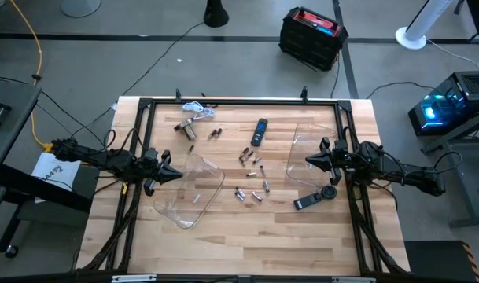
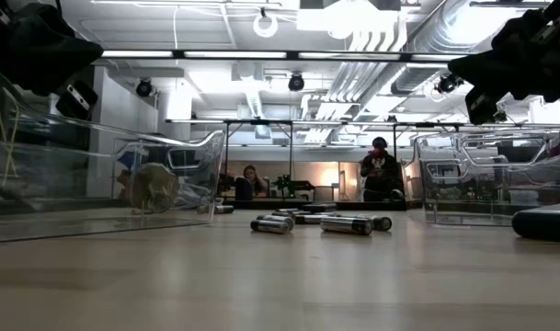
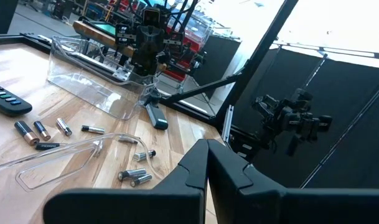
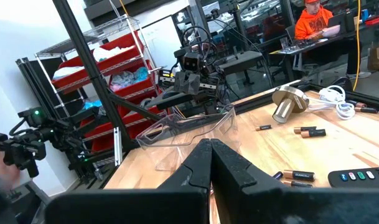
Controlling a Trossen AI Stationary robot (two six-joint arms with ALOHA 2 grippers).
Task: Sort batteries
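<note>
Several small batteries (image 1: 253,177) lie on their sides, scattered over the middle of the wooden table (image 1: 247,244). They also show in the low view (image 2: 348,223) and in both wrist views (image 3: 134,177) (image 4: 306,131). My left gripper (image 1: 176,174) is shut and hovers level at the table's left, above the edge of a clear tray (image 1: 193,190). My right gripper (image 1: 308,161) is shut too and hovers level at the table's right, over a second clear tray (image 1: 308,149). Both sets of fingertips (image 3: 206,163) (image 4: 211,155) are empty.
A black remote (image 1: 259,131) lies far of centre. A silver metal cylinder (image 1: 187,126) with a white cable (image 1: 195,106) lies at the far left. A dark tool (image 1: 314,198) lies near the right tray. A black frame (image 1: 239,102) runs round the table. People sit beyond the table.
</note>
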